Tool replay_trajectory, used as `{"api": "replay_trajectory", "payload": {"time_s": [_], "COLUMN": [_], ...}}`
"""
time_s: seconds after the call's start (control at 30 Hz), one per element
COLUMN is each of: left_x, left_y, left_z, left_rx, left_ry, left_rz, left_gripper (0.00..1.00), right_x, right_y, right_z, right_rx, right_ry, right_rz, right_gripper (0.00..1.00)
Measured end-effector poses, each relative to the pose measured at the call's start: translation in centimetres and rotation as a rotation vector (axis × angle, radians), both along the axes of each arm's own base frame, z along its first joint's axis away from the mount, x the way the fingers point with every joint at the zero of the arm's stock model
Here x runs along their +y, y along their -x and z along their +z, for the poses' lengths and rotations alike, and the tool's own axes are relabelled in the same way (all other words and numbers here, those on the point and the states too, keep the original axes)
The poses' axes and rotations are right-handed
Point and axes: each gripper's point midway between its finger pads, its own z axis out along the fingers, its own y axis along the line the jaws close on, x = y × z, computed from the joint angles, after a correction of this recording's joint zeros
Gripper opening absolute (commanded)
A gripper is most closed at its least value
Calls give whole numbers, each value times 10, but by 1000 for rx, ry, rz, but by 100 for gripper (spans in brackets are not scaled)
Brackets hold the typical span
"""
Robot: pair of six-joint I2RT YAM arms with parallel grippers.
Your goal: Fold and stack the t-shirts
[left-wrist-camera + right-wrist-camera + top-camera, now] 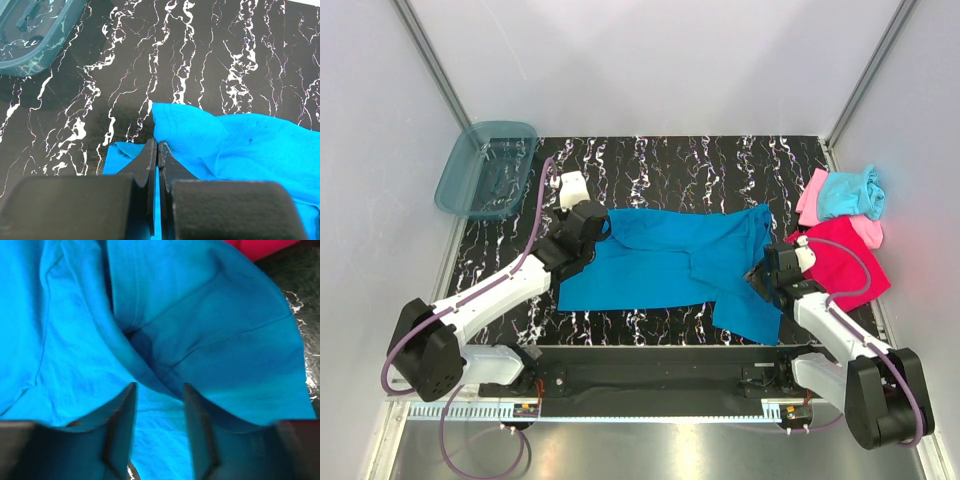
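The medium blue t-shirt [670, 265] lies spread across the middle of the black marbled table, rumpled at its right end. My left gripper [592, 232] is at the shirt's upper left edge; in the left wrist view its jaws [157, 146] are pressed together on a raised fold of the blue cloth [225, 145]. My right gripper [761, 275] is over the shirt's right part; in the right wrist view it [159, 387] is open, its tips straddling a blue fold [200, 340]. The magenta-red tee [850, 265] lies at the right, with the light pink tee [812, 195] and light aqua tee [850, 192] behind it.
A translucent teal plastic bin [485, 170] stands at the table's back left corner and also shows in the left wrist view [35, 35]. White walls close in the table on three sides. The arm bases sit along the near edge.
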Motion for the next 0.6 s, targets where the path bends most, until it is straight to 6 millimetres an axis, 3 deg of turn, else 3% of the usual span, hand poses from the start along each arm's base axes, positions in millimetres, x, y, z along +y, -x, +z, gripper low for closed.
{"api": "replay_trajectory", "payload": {"time_s": [0.03,0.07,0.13,0.17,0.43,0.6], "left_x": [0,0,0,1,1,1], "left_y": [0,0,0,1,1,1], "left_z": [0,0,1,2,3,2], "left_rx": [0,-1,-3,-5,-6,-4], "left_ry": [0,0,1,1,2,0], "left_rz": [0,0,0,0,-1,-1], "left_gripper": [0,0,0,0,0,0], "right_x": [-1,-1,-2,-1,0,2], "right_y": [0,1,3,4,4,-1], "right_z": [-1,-2,-5,-7,-5,20], "right_rx": [3,9,24,32,32,-64], "right_ry": [0,1,3,2,-8,-32], "right_rz": [-3,-4,0,-1,0,3], "right_gripper": [39,19,3,0,0,0]}}
